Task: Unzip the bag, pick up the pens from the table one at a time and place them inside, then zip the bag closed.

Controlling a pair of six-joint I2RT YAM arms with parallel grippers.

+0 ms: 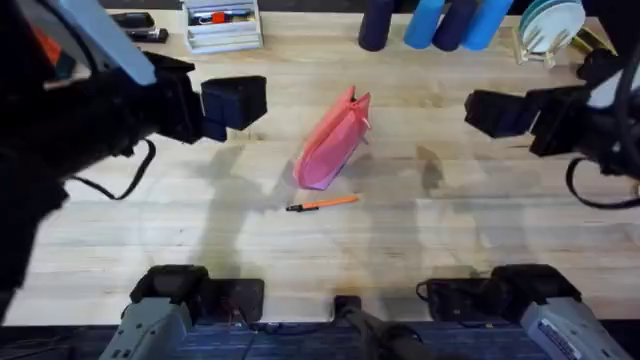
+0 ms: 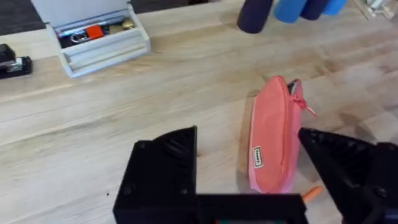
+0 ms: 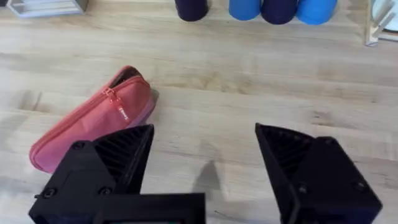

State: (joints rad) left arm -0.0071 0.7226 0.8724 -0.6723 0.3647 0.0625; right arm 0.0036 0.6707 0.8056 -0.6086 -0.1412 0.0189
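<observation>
bag: the salmon-pink bag (image 1: 333,140) is lying on the table (image 1: 200,230) around the middle, slanted, zipper end pointing up toward the far side. Zipper looks mostly done up, maybe a tiny gap at the far end in the right wrist view (image 3: 93,118), can't really tell.

pen: one thin orange pen (image 1: 322,204) flat on the wood, just beside the near end of the bag, closer to the arm bases. Black tip points left. Its orange end peeks out by the bag in the left wrist view (image 2: 311,193).

left gripper: left gripper (image 1: 235,102) is up off the table, well to the left of the bag, not touching it. Fingers (image 2: 163,165) spread wide, nothing in them. From its own camera the bag (image 2: 273,134) sits between the two fingers, farther out.

right gripper: right gripper (image 1: 500,112) is off to the right of the bag, well apart from it. Fingers (image 3: 118,155) also spread wide and holding nothing.

background stuff: clear organizer tray (image 1: 222,25) and blue cylinders (image 1: 440,22) along the far edge.
</observation>
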